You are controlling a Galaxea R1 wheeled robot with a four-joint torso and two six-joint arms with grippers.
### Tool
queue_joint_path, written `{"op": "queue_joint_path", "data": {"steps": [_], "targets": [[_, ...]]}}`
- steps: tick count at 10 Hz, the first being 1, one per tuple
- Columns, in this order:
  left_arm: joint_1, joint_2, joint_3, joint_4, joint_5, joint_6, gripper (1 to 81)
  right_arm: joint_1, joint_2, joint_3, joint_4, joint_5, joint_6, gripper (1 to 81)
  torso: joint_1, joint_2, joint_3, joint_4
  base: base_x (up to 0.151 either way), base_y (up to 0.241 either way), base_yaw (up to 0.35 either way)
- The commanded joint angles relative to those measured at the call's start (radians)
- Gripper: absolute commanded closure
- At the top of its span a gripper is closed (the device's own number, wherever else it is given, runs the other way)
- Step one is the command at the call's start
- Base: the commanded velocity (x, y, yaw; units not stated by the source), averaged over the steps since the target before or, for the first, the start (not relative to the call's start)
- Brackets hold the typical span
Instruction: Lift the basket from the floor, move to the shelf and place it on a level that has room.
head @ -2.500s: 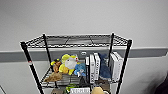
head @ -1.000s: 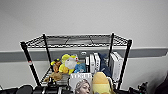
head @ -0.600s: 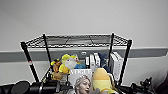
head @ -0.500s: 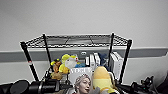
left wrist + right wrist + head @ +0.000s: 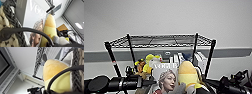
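Note:
The shelf [image 5: 210, 57] is a black wire rack right in front of me against a pale wall. Its top level [image 5: 161, 41] is bare wire grid. The basket [image 5: 7, 37], cream weave with a dark braided rim, is raised close to both wrists. One dark loop handle [image 5: 25, 30] arcs by my left gripper [image 5: 50, 44], the other handle [image 5: 58, 75] by my right gripper [image 5: 48, 92]. Out of the basket stick a Vogue magazine [image 5: 165, 72] and a yellow plush [image 5: 187, 73]. My left arm [image 5: 114, 83] and right arm [image 5: 234, 83] flank them.
The shelf's second tier holds plush toys [image 5: 147, 63] on the left and upright white books [image 5: 200, 60] on the right. A grey band [image 5: 234, 52] runs along the wall behind. The raised magazine and plush cover the middle of that tier.
The magazine and the yellow plush have risen from the lower edge in front of the shelf's second tier. Both arms have come up with them. The shelf has not shifted.

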Motion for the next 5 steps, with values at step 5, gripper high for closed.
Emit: {"op": "queue_joint_path", "data": {"steps": [5], "targets": [[-0.331,-0.001,0.072,-0.088,0.041,-0.128,81.1,0.344,0.004,0.108,0.158,-0.042,-0.001,81.1,0.0,0.0,0.0,0.0,0.0,0.0,0.0]]}}
